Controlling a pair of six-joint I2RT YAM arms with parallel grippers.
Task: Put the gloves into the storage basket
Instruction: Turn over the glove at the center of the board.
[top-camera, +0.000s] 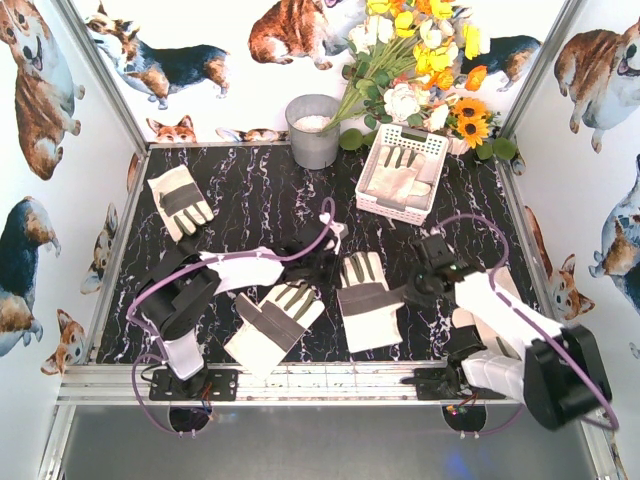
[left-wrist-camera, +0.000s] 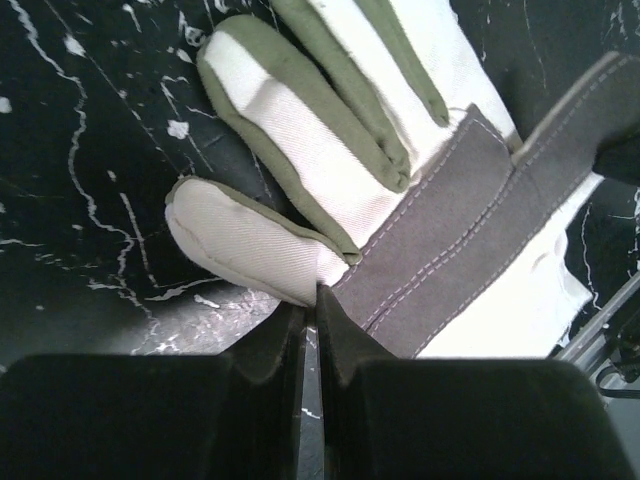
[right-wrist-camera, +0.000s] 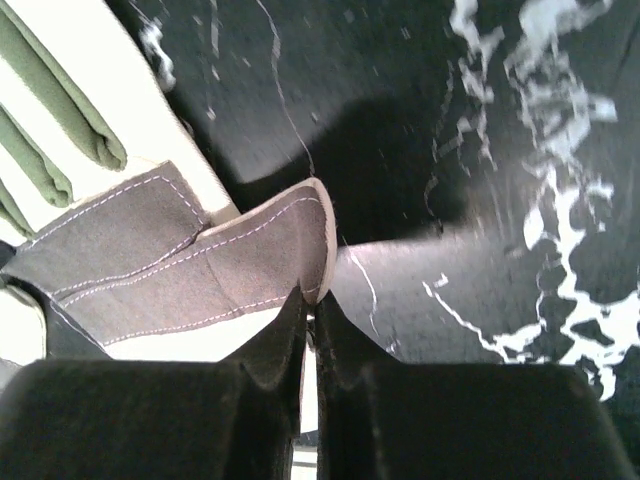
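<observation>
Black marbled tabletop (top-camera: 250, 190) carries 4 gloves, and a 5th lies inside the white slotted basket (top-camera: 372, 168) at the upper right of the overhead view. The basket stands just beside a grey bucket (top-camera: 313, 135), with a bunch of flowers (top-camera: 420, 50) behind it.

The upper-left glove (top-camera: 180, 200) lies well apart from both of my arms. The lower-left glove (top-camera: 272, 328) and the middle glove (top-camera: 366, 312) lie side by side near the bottom rail, fingers pointing away from my bases.

My right gripper (right-wrist-camera: 312, 298) is pressed together and pinches the grey edge of the middle glove on its right side. That edge curls up off the tabletop at my fingertips.

My left gripper (left-wrist-camera: 318, 300) is also pressed together. Its tips touch a glove where an outer finger joins the grey band. I cannot tell whether any fabric is caught between them, nor which of the 2 near gloves it is. In the overhead view this gripper sits at the centre, between those 2 gloves.
</observation>
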